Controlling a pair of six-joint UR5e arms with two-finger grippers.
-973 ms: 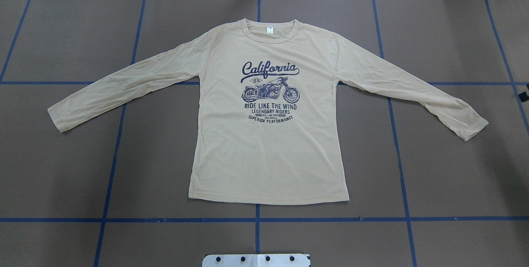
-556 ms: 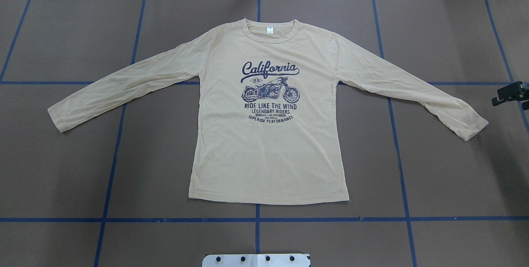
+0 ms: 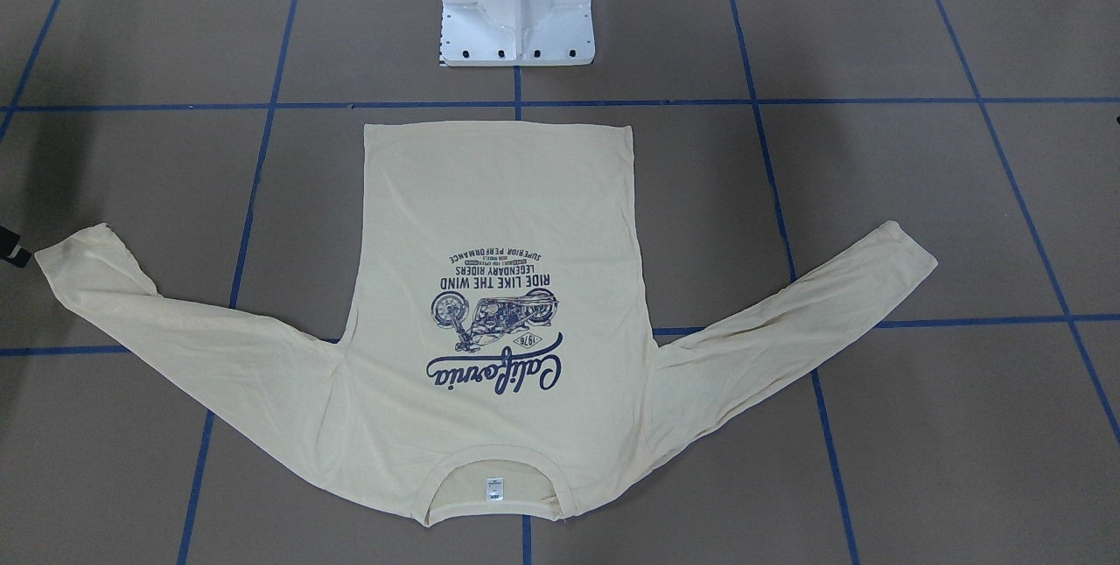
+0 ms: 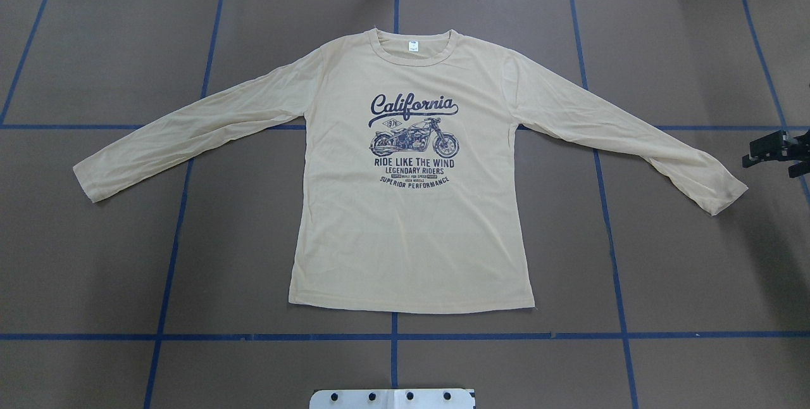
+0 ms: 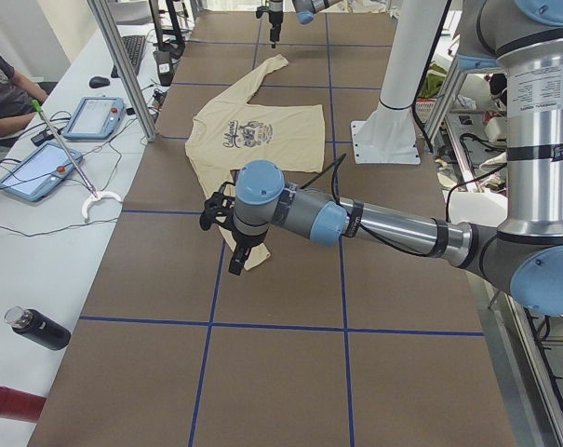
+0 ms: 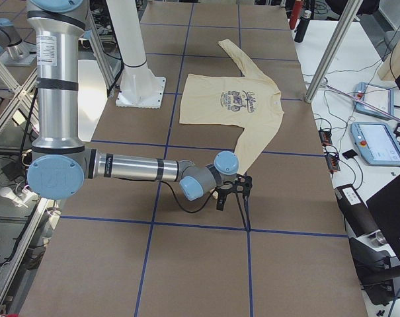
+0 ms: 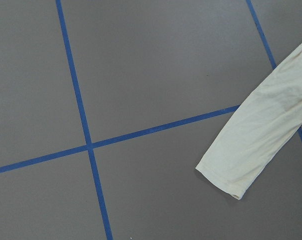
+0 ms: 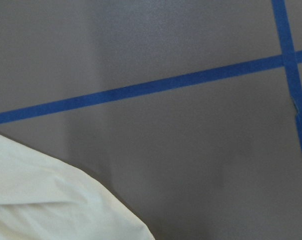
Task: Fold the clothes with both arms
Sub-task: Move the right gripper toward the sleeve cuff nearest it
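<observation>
The clothes are one cream long-sleeved T-shirt with a navy "California" motorcycle print. It lies flat and face up on the brown table, sleeves spread out. My right gripper comes in at the table's right edge, just beyond the right sleeve's cuff, and its fingers stand apart with nothing between them. In the exterior right view it hangs beside that cuff. My left gripper shows only in the exterior left view, hovering over the left cuff. It is open.
Blue tape lines mark a grid on the table. The white pedestal base stands behind the shirt's hem. A side bench holds tablets and a dark bottle, and a person sits there.
My right gripper has moved in from the right edge toward the right sleeve cuff. The shirt has not moved.
</observation>
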